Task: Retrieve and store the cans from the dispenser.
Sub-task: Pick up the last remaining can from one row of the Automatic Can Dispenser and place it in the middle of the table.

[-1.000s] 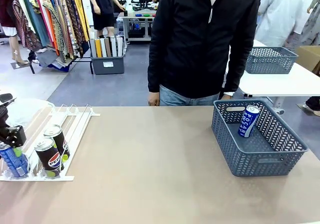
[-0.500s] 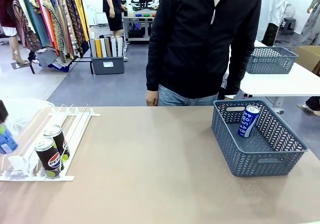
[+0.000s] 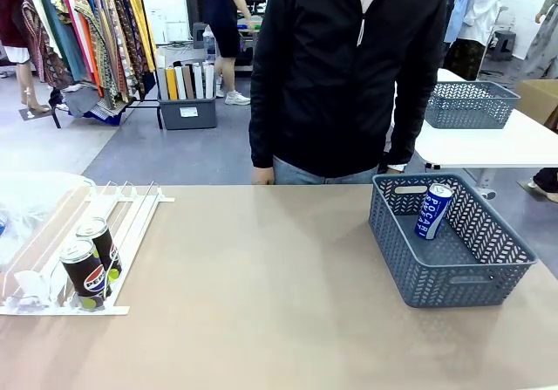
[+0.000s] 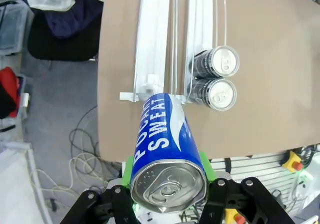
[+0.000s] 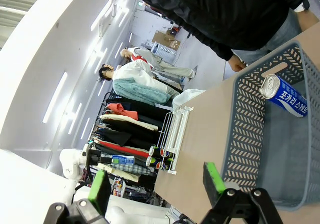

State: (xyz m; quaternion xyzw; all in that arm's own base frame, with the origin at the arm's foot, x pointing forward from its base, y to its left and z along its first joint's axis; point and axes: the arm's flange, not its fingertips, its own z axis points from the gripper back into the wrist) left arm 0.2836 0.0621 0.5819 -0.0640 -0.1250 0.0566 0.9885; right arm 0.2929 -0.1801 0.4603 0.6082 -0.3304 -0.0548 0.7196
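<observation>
Pinching the blue can near its top, the left gripper could let it swing and slip before the right-hand basket — right gripper jaws wide, empty.

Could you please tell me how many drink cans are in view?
4. The front black can and rear black can stand in the dispenser; one blue can leans inside the basket; the other blue can is held by the left gripper.
</observation>
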